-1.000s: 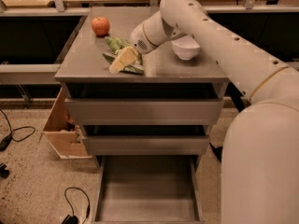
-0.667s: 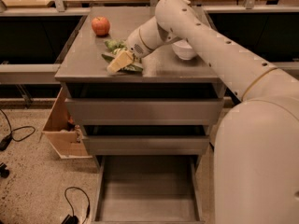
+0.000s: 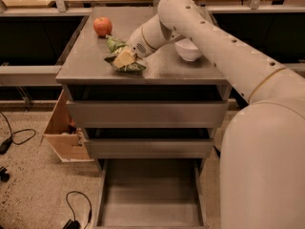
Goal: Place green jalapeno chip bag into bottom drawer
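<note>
The green jalapeno chip bag (image 3: 129, 67) lies crumpled on the grey cabinet top (image 3: 167, 68), left of centre. My gripper (image 3: 123, 58) is down on the bag, its pale tip pressed into the foil, with the white arm reaching in from the right. Part of the bag is hidden under the gripper. The bottom drawer (image 3: 150, 194) is pulled out open below, showing a plain grey floor with nothing in it. The two drawers above it are pushed in.
A red apple (image 3: 102, 26) sits at the back left of the cabinet top. A white bowl (image 3: 188, 49) stands right of the gripper, behind the arm. A wooden box (image 3: 64, 132) leans at the cabinet's left side. Black cables (image 3: 78, 206) lie on the floor.
The arm's upper link has swung a little to the left. The gripper stays on the bag at about the same spot, and the bag has not moved.
</note>
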Action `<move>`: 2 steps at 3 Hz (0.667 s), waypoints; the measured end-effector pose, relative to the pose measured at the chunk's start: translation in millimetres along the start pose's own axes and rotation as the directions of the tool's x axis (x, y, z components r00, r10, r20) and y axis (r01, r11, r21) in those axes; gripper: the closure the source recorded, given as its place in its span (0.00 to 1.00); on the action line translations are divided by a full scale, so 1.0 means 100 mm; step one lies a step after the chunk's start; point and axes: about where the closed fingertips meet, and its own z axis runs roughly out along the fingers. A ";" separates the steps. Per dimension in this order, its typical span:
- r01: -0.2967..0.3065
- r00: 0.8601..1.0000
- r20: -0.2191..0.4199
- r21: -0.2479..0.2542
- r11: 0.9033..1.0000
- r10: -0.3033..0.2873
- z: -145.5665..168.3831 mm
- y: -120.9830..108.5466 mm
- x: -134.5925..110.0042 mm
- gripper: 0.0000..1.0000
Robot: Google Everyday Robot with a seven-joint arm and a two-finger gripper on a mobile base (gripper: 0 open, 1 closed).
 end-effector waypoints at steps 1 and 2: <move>0.029 0.999 -0.047 0.034 0.999 -0.027 -0.35 0.10 -0.03 0.96; 0.044 0.991 -0.131 0.052 0.998 -0.037 -0.92 0.36 -0.01 1.00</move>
